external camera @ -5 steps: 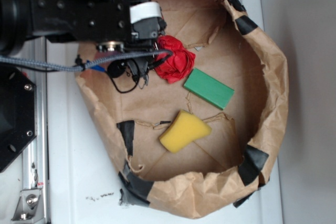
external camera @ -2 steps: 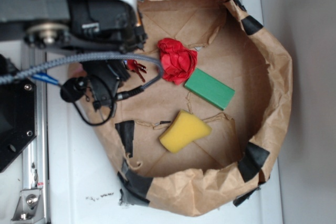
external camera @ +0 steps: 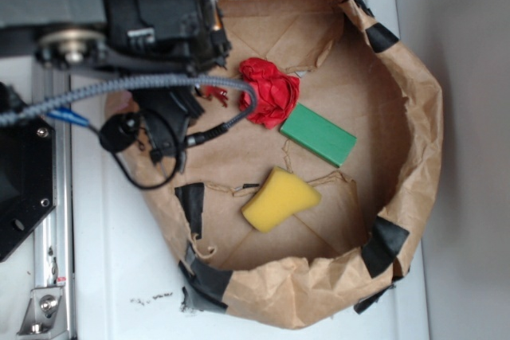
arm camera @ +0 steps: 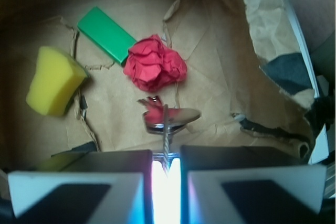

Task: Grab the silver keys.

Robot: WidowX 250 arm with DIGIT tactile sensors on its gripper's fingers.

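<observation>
Hand (arm camera: 166,167) is pinched nearly closed on the silver keys (arm camera: 167,118), which dangle from it above the brown paper floor, just below the red paper ball (arm camera: 156,67) in the wrist view. Going left to right there: yellow sponge (arm camera: 52,81), green block (arm camera: 107,33), then the ball.

Black robot arm (external camera: 96,5) reaches in from the upper left of the exterior view, braided cable looped beneath it. Two-finger gripper (arm camera: 166,165) points down, its pale pads (arm camera: 79,190) nearly together, pinching the small bunch of silver metal keys (arm camera: 167,119), which hangs between them.
</observation>
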